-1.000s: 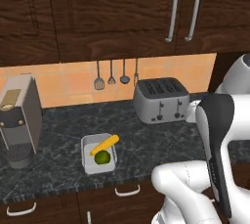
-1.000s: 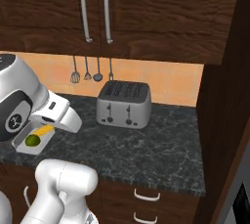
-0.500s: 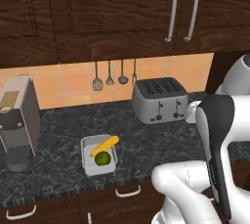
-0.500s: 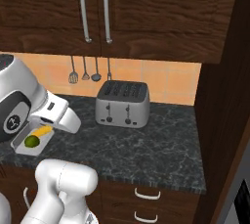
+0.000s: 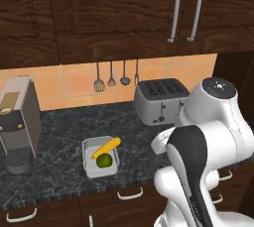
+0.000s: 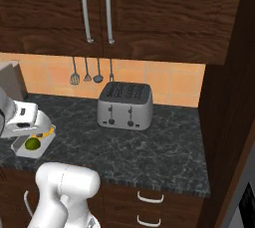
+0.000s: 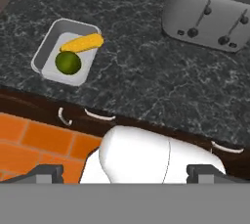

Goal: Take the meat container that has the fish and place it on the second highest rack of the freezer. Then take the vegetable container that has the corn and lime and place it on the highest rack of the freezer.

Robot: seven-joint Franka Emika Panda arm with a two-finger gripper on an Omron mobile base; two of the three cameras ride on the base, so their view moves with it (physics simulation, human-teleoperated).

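A white vegetable container (image 5: 89,163) (image 6: 22,151) (image 7: 46,65) rests on the dark stone counter (image 5: 59,176). It holds a yellow-orange corn cob (image 5: 106,147) (image 7: 82,43) and a dark-green lime (image 5: 104,160) (image 6: 32,143) (image 7: 68,62). My gripper (image 7: 126,173) hangs in front of the counter's edge, above the drawers, well apart from the container. Its fingertips (image 7: 46,171) stand wide apart, open, with nothing between them. The meat container with the fish and the freezer are out of view.
A silver toaster (image 5: 161,102) (image 6: 124,106) (image 7: 215,12) stands to the right of the container. A coffee machine (image 5: 17,122) sits at the counter's left end. Utensils (image 5: 111,75) hang on the tiled wall. A tall dark cabinet (image 6: 229,97) bounds the right.
My arm has swung leftward and lower across both base views. The container and the toaster have kept their places. The jaws have stayed open.
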